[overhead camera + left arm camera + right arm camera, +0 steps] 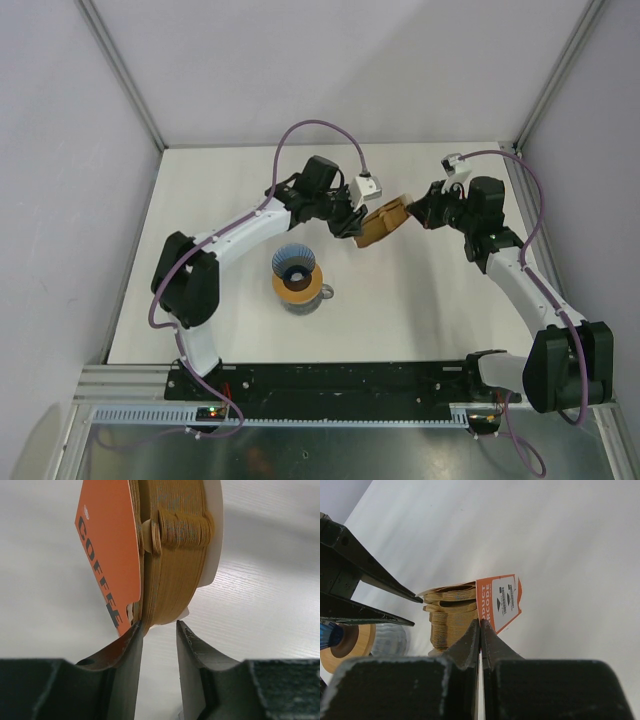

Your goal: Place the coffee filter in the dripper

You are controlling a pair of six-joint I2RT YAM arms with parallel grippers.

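Orange card packet of stacked tan papers hangs above the white tabletop. Right pincer is clenched on the packet's orange card edge. Left pincer has its jaws parted, tips at the stack's far end, no grip visible. Light-tan paper coffee filter is the top sheet of the stack, touching the left pincer's upper tip. Blue ribbed cone dripper sits on a tan ring, apart from the packet, nearer the arm bases.
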